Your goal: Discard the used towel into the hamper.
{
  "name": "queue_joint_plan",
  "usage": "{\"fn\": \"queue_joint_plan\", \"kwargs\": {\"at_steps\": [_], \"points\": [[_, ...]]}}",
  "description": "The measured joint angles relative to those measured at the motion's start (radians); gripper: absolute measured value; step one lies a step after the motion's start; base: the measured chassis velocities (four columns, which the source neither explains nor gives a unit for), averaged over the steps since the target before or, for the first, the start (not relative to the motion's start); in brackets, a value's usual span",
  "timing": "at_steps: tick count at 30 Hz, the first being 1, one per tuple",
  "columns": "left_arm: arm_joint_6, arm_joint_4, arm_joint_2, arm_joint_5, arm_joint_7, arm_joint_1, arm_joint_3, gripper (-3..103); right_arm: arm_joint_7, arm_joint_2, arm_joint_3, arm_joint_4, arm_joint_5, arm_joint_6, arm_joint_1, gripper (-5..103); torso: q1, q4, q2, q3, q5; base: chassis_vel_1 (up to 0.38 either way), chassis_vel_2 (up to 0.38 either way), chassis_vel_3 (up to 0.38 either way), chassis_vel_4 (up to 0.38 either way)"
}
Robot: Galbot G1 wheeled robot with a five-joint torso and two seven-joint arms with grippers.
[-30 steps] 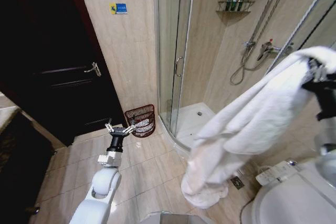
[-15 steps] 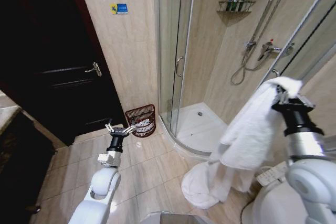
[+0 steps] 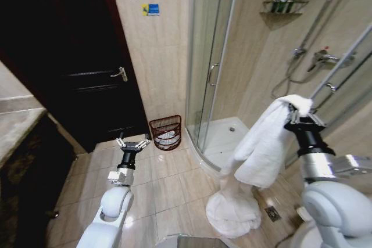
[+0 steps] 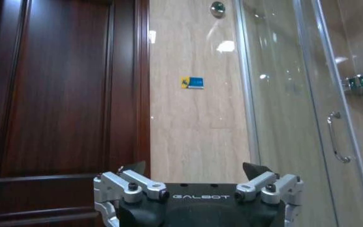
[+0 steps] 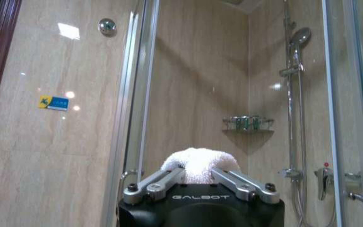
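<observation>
Right hand (image 3: 303, 119), clamped on the towel (image 3: 258, 149), seemingly sits lower than before.

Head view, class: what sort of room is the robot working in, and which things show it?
Most likely a bathroom: a glass shower enclosure with a shower mixer, tiled floor, and a white towel held up by the right gripper.

We count one white towel (image 3: 258, 149), one wire basket (image 3: 165, 132), one dark door (image 3: 87, 62) with one handle (image 3: 120, 74), one shower cabin (image 3: 256, 56) with one shelf (image 3: 283, 5), one blue sticker (image 3: 150, 9), and two grippers: left (image 3: 131, 143) and right (image 3: 302, 119).
</observation>
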Motion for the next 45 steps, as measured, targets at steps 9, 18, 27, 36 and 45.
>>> {"fn": "queue_joint_plan", "kwargs": {"at_steps": [9,18,27,36,45], "points": [[0.002,-0.013,-0.009,0.013,-0.001,0.009,0.008,100,-0.014,0.017,-0.018,0.000,-0.047,0.014,-0.009,3,0.000,-0.0001,0.000,0.000,0.0002,0.038,0.022,-0.025,-0.049],[0.005,-0.022,-0.009,0.015,-0.001,0.011,0.009,100,-0.032,0.036,-0.027,0.000,-0.070,0.025,-0.017,3,0.000,0.0000,0.000,0.000,0.0003,0.159,0.138,-0.140,-0.137],[0.034,-0.031,-0.015,0.020,0.001,0.015,0.020,100,-0.047,0.062,-0.043,0.000,-0.090,0.056,-0.033,3,0.000,-0.0002,0.000,0.000,-0.0005,0.135,0.160,-0.155,-0.135],[0.057,-0.039,-0.016,0.021,0.006,0.023,0.022,100,-0.062,0.085,-0.053,0.000,-0.099,0.080,-0.051,3,0.000,-0.0001,0.000,0.000,0.0001,0.007,0.011,-0.014,-0.008],[0.052,-0.037,-0.015,0.020,0.005,0.027,0.015,100,-0.083,0.091,-0.052,0.000,-0.143,0.086,-0.066,3,0.000,-0.0001,0.000,0.000,0.0000,0.028,0.031,0.048,0.037]]}}
